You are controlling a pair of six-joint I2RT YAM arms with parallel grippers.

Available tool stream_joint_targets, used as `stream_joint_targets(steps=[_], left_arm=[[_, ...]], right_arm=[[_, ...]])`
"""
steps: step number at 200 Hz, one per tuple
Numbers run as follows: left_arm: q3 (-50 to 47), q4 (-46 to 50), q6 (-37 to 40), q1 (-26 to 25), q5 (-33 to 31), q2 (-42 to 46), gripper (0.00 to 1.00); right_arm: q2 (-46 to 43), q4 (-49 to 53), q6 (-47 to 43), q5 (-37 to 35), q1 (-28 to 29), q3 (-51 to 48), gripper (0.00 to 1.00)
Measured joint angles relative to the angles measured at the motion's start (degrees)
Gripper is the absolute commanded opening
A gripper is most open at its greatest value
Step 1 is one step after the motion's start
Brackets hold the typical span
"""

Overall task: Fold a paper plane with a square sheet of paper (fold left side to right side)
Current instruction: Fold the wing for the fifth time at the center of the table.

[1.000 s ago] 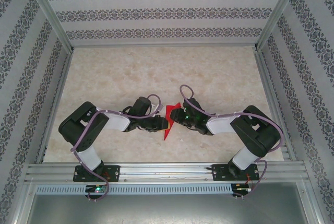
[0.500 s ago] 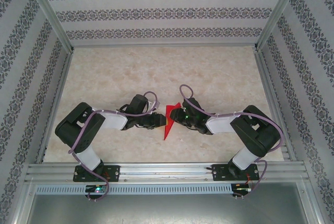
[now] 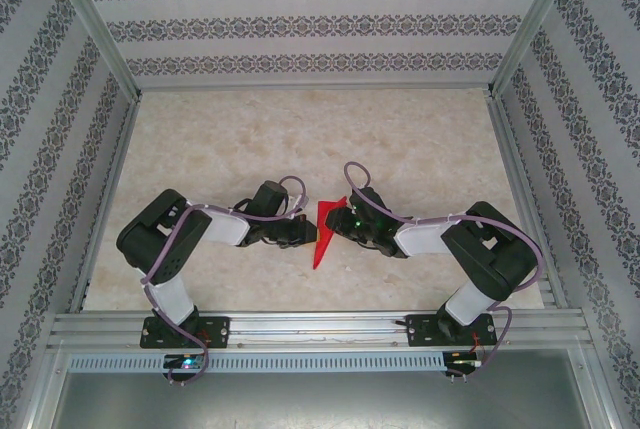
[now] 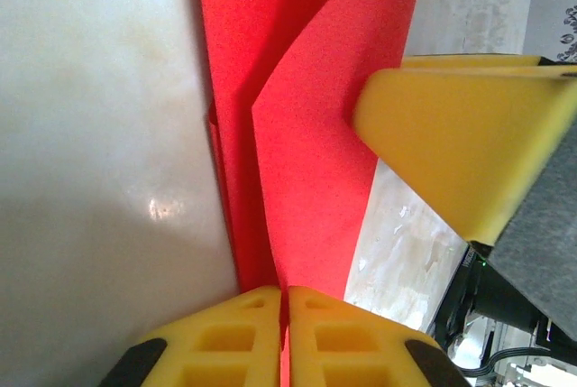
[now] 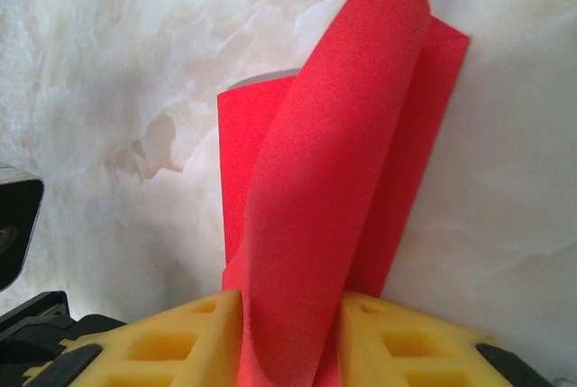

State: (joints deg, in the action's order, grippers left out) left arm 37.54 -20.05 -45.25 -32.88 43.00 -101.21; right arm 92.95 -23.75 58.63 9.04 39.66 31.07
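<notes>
The square sheet of paper (image 3: pixel 323 236) is a creased red shape, narrow and pointed, its tip toward the near edge of the table. It lies between my two grippers. My left gripper (image 3: pixel 303 234) comes in from the left and is shut on a thin red layer at the paper's edge; in the left wrist view its yellow pads (image 4: pixel 243 324) meet with a red sliver between them. The right gripper (image 3: pixel 338 226) holds the opposite side. A curled red flap (image 5: pixel 329 188) rises between its pads (image 5: pixel 194 333), touching both. One right finger (image 4: pixel 460 134) rests on the paper.
The marble-patterned tabletop (image 3: pixel 300 139) stretches open behind the grippers. Patterned walls and metal frame rails (image 3: pixel 310 327) enclose it on all sides. Both arm bases sit at the near rail.
My left gripper's jaws have closed on the paper's edge after opening slightly. The right gripper and the paper have hardly moved.
</notes>
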Motion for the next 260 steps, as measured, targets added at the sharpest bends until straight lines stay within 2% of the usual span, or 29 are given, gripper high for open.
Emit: stream_joint_targets(steps=[79,175,260], left_arm=[[0.26,-0.07,0.02,0.00,0.46,-0.70,0.04],[-0.81,-1.40,-0.07,-0.07,0.44,-0.28,0.05],[-1.64,-1.29,-0.20,-0.55,0.28,1.42,0.06]], right_arm=[[-0.13,0.39,0.00,-0.20,0.22,0.17,0.34],[0.00,0.68,0.00,-0.63,0.26,0.17,0.29],[0.24,0.90,0.00,-0.61,0.26,0.44,0.30]])
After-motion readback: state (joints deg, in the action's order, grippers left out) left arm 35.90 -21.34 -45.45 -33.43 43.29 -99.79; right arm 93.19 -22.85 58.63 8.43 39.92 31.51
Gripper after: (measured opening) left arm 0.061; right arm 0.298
